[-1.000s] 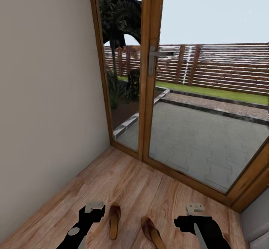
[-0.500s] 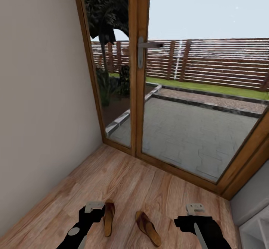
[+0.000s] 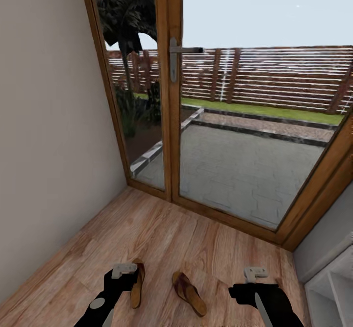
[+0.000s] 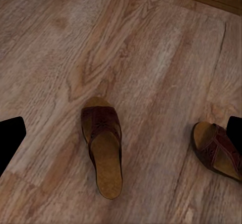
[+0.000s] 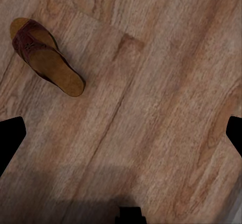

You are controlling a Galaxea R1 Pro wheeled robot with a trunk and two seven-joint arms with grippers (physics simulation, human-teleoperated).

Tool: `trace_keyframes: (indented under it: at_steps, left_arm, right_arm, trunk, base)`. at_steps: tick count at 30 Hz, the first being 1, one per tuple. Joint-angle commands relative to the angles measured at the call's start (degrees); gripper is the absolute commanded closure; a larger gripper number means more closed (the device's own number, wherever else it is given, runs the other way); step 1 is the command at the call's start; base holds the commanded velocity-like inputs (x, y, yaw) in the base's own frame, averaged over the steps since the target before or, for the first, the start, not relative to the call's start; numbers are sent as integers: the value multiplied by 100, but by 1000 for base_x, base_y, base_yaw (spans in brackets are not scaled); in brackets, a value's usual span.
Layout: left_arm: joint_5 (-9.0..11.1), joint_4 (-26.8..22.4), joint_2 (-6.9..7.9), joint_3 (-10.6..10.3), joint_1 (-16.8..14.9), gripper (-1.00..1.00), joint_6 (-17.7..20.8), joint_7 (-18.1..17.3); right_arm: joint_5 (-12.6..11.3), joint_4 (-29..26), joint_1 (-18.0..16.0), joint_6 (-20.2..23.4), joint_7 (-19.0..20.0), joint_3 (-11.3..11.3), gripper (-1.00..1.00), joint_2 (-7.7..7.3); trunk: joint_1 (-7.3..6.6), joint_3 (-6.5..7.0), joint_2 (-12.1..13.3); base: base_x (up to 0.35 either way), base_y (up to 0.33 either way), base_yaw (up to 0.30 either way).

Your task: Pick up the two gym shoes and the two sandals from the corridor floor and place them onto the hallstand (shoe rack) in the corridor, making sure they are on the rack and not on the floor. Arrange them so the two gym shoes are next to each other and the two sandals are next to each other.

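Both my grippers, left (image 3: 123,271) and right (image 3: 256,274), gape empty; sandals (image 4: 103,151) at lower centre look light, floppy; I'd pinch the strap.

Two brown sandals (image 3: 188,293) — apart, flat — on the wood floor (image 3: 162,234).

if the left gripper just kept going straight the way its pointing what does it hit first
Most likely the sandal lying flat on the corridor floor: in the left wrist view it sits near the middle of the line between the open left gripper fingers. Depth is unclear, so it could meet bare wood just beside it.
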Motion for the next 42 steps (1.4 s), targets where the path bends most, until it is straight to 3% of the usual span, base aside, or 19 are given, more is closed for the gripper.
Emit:
trace_keyframes:
  at_steps: [1,7,8,9,14,42]
  left_arm:
    - [-2,2,2,-5,-4,-100,-38,-1]
    - [-98,7,10,-19,-24,-100,-258,10]
    - [-134,7,9,-19,-26,-100,-280,11]
    - [-310,20,8,-21,-33,-100,-441,14]
    - [-381,154,8,-21,-35,-100,-714,15]
    - [-403,220,8,-22,-35,-100,-856,16]
  right_arm:
    - [1,-6,-3,26,2,0,-100,-1]
    - [0,-59,-5,26,4,2,-100,-1]
    - [1,-96,-4,26,3,6,-100,-1]
    - [-1,-301,-3,26,5,16,-100,-1]
    - [-1,-411,-3,26,3,25,-100,-1]
    - [22,-980,-3,-6,11,59,-100,15]
  trunk:
    - [22,-30,-44]
    - [154,-167,-284]
    - [176,-187,-324]
    - [198,-206,-365]
    - [307,-297,-565]
    - [922,-800,-1688]
  base:
    - [0,0,-162]
    - [0,0,-70]
    - [0,0,-29]
    - [0,0,-7]
    - [0,0,-4]
    - [0,0,0]
